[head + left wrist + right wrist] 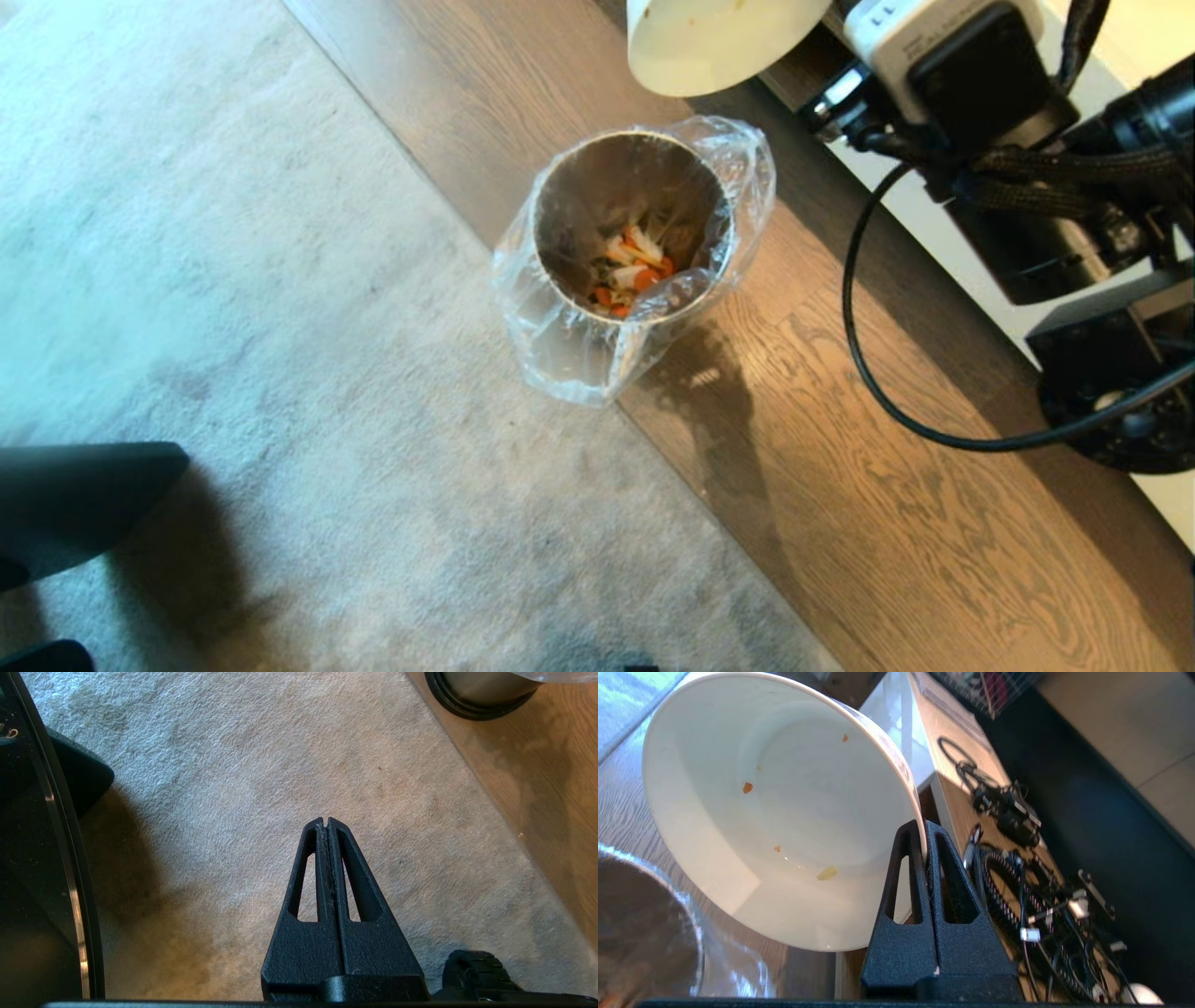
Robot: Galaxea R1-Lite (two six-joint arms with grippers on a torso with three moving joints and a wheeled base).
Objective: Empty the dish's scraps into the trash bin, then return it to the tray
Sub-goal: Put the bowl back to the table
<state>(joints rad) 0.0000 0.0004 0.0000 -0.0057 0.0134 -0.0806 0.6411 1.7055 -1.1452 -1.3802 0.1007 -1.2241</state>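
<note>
Floorboards beneath, the dish is pinched rim-first by right gripper.

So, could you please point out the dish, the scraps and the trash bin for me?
dish (pixel 784 812), right wrist view, inner wall.
scraps (pixel 630 271), head view, middle of the pile.
trash bin (pixel 560 187), head view, inner metal wall.

dish cut by head view's top edge

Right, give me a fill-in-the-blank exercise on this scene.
1. The right gripper is shut on the bowl's ____.
2. The carrot scraps lie inside the ____.
3. The bin is lined with a clear plastic ____.
4. The left gripper hangs shut over the ____.

Missing words: rim; bin; bag; carpet
</note>
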